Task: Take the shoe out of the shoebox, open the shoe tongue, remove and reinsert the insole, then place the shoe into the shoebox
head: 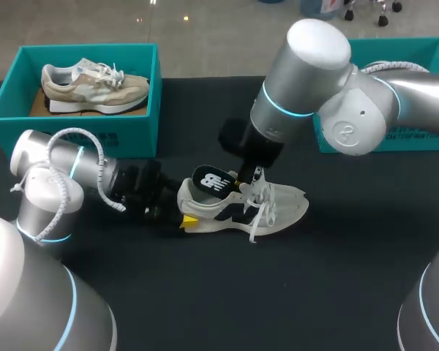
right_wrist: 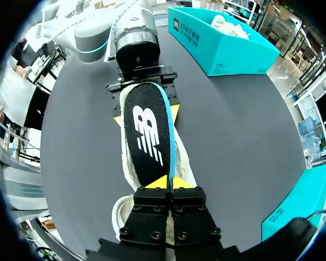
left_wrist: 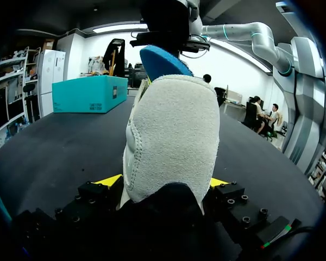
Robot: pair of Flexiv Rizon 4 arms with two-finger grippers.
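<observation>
Two robot arms work a white sneaker (head: 278, 208) lying on its sole on the black table (head: 314, 278), toe pointing away from the left arm. The left gripper (head: 184, 218) is clamped on the sneaker's heel; its own wrist view shows one yellow fingertip (left_wrist: 110, 180) pressed to each side of the suede heel. The right gripper (head: 239, 176) hangs over the sneaker's opening, just behind the laces. Its fingers (right_wrist: 158, 182) are drawn narrow and pinch one end of the black insole (head: 211, 181), which bears a white logo on top and blue underneath. The insole slants up above the sneaker's heel collar, its free end reaching toward the left gripper; whether its pinched end is clear of the sneaker cannot be told. Seen from the right wrist, the insole lies lengthwise over the sneaker between the two grippers. A teal shoebox (head: 132, 135) stands well beyond the sneaker's heel end and holds a tan sneaker (head: 95, 86). A second teal box (head: 432, 50) sits beyond the sneaker's toe end, partly behind the right arm.
</observation>
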